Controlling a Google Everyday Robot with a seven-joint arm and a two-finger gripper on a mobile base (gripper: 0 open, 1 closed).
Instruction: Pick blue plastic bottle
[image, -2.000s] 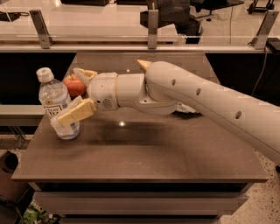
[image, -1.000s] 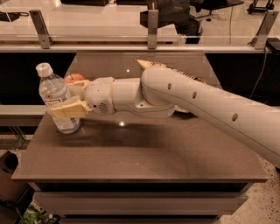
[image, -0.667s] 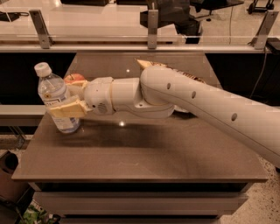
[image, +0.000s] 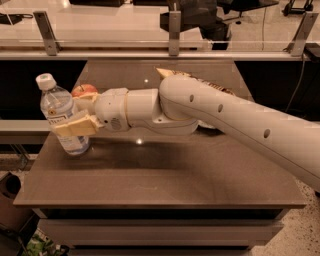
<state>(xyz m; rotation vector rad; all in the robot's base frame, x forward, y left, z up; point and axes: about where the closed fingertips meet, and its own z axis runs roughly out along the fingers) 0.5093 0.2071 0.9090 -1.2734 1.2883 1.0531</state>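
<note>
Clear thin plastic suggests the blue plastic bottle (image: 54, 102), tilted at the left edge of the worktop (image: 175, 170) by the apple (image: 85, 90), is light, slick and crushable; the gripper (image: 64, 120) has its jaws clenched around its labelled middle.

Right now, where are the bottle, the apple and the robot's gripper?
bottle (image: 55, 104): camera view, on its clear upper body, under the cap.
apple (image: 85, 90): camera view, on its red top.
gripper (image: 67, 121): camera view, between its fingertips, shut around the bottle's middle, left in the picture.
</note>
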